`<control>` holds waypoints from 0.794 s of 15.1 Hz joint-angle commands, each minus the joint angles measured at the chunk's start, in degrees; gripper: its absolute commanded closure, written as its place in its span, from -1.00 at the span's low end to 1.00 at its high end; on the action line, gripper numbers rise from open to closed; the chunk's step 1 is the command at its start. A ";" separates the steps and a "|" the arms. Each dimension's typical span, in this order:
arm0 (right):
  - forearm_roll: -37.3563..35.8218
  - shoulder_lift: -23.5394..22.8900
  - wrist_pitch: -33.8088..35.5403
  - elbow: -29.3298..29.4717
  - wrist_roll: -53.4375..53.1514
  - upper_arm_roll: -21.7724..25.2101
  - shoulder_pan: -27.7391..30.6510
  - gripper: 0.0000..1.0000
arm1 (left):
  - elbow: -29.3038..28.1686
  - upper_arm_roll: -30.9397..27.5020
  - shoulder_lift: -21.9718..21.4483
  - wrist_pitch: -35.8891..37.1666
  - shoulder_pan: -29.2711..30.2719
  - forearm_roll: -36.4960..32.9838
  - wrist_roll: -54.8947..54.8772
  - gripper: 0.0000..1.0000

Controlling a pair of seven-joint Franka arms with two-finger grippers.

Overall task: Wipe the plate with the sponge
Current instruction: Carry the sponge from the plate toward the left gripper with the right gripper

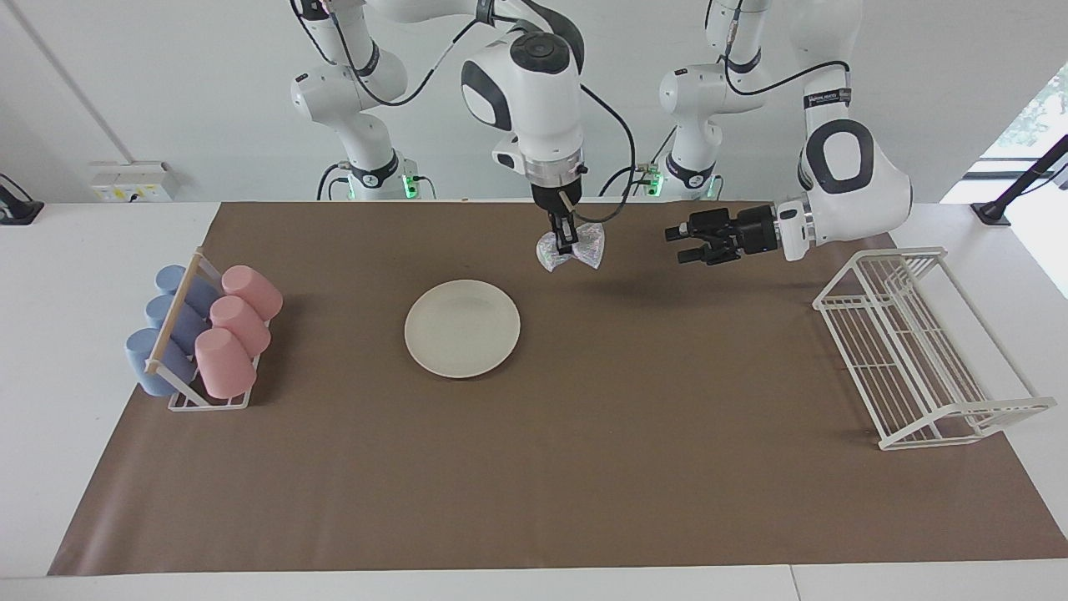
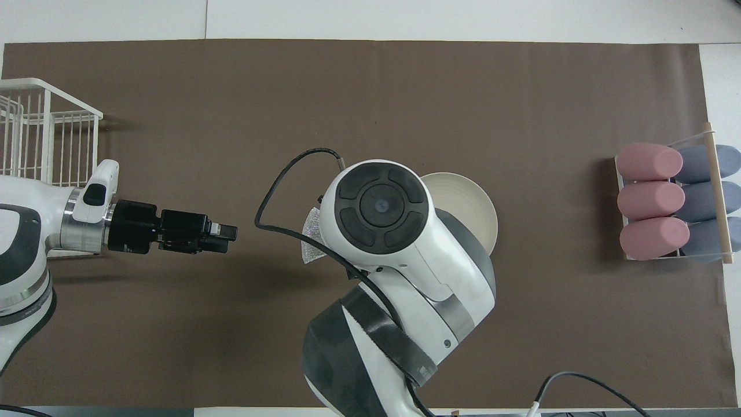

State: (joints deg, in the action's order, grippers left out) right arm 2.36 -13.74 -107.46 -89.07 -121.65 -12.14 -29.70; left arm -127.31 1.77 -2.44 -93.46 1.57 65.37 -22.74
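Right gripper (image 1: 566, 244) clamped crinkly silver sponge (image 1: 571, 249), raised over brown mat. Round matte cream plate (image 1: 462, 328) lay flat on mat mid-table, bare. Left gripper (image 1: 677, 244) hovered over mat, jaws open, empty.

1. Both arms: glossy white rounded shells, dark grey/black panels at the joints.
2. Right arm (image 1: 534, 92): round black end cap with segmented pads; loose black cable looping alongside the wrist; black band with white lettering, unreadable.
3. Left arm (image 1: 843, 179): oval black-ringed white joint cover, silver ring at the wrist, black cable, black lettered band.
4. Both grippers: black, blocky.
5. Bases: white, with black collars and green lights.
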 commanded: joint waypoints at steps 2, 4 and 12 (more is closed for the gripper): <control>-2.89 -2.43 2.16 3.91 -2.98 -0.08 -1.50 1.00 | -1.79 0.07 -0.28 2.67 -0.16 9.92 -1.35 -1.00; -2.89 -2.43 1.64 3.64 -2.98 -0.17 -1.41 1.00 | -1.36 0.07 0.59 1.62 -2.96 13.28 -1.35 -1.00; -2.89 -2.51 1.55 3.73 -2.89 -0.17 -0.89 1.00 | -0.65 0.07 1.56 -7.18 -11.23 16.37 -1.52 -1.00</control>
State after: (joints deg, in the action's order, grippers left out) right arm 0.76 -15.19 -106.59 -86.99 -123.45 -11.90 -31.12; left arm -128.04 2.52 -1.17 -99.48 -8.65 80.85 -23.24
